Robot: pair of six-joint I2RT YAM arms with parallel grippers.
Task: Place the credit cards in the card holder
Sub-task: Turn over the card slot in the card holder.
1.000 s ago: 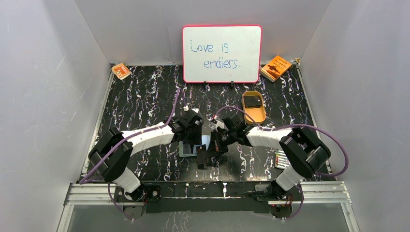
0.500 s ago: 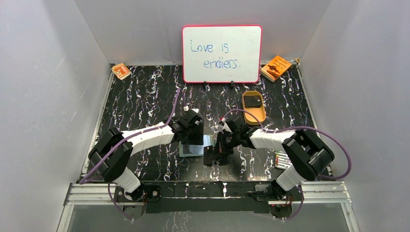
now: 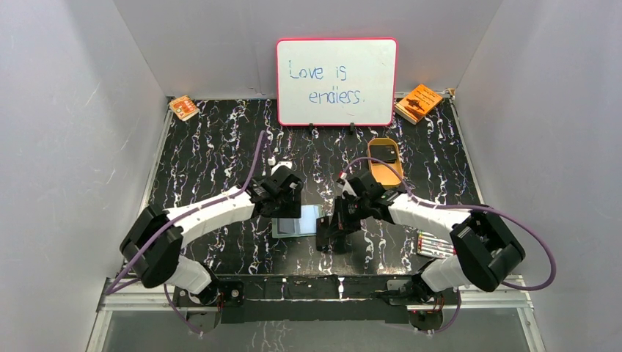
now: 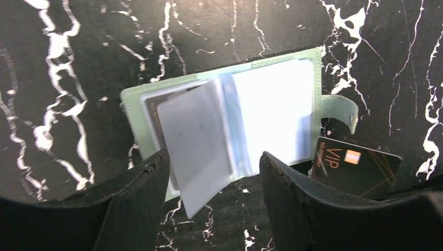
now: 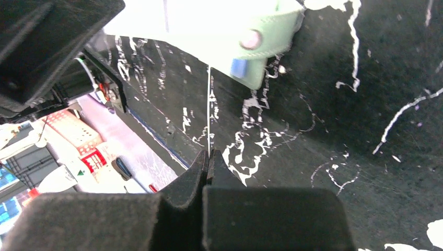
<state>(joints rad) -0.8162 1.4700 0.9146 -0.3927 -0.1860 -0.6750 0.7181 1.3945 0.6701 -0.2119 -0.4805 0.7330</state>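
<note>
We begin with the black marbled table (image 3: 213, 147). The whiteboard (image 3: 336, 81) stands at its far edge, well apart from the work. Both arms reach in toward the middle.

The card holder (image 3: 297, 222) lies spread open just near of centre, pale pages up. The left gripper (image 4: 214, 157) hangs over it with its jaws apart. Nothing is clamped; only a loose clear sleeve page (image 4: 196, 146) stands up between them. We judge that it is placed there to keep the pages parted.

Just right of the holder, the right gripper (image 5: 207, 157) has its fingers pressed together on one credit card (image 4: 358, 164). The card is held on edge at the holder's right side, presumably so that it can slide into a pocket. Farther right, the tan tray (image 3: 396, 172) carries another dark card (image 3: 382, 152).

The left wrist view alone shows the held card's face, lettered "VIP". It also shows what looks like a tucked card (image 4: 154, 112) in the left pocket. The right wrist view gives the held card only as a thin pale line rising from the closed fingertips, which confirms the grip. It also shows the stud on the snap tab (image 5: 256, 44). From above, we can tell neither.
</note>
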